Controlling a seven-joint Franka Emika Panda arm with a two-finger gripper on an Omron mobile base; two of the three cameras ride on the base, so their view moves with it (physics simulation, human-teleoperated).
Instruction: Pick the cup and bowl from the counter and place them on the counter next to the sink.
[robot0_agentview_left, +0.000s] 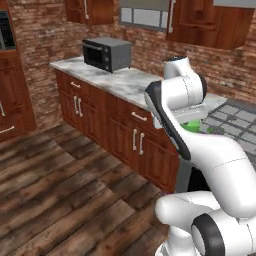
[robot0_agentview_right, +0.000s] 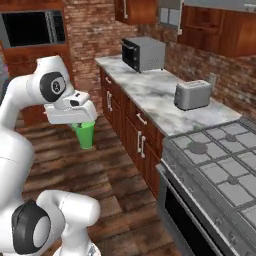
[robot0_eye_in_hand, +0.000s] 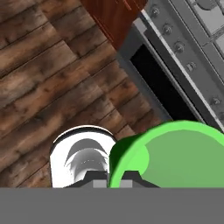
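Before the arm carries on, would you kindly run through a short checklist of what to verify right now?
1. Claw shut on the green cup: ok; the cup hangs beneath the hand.
2. Cup upright: ok in the right base view.
3. Cup clear of the wooden cabinets: ok; it is held out over the wood floor.
4. Cup clear of the stove: ok.
5. Sink in sight as the goal: cannot tell where it lies.
6. Bowl located for the second pick: cannot tell.
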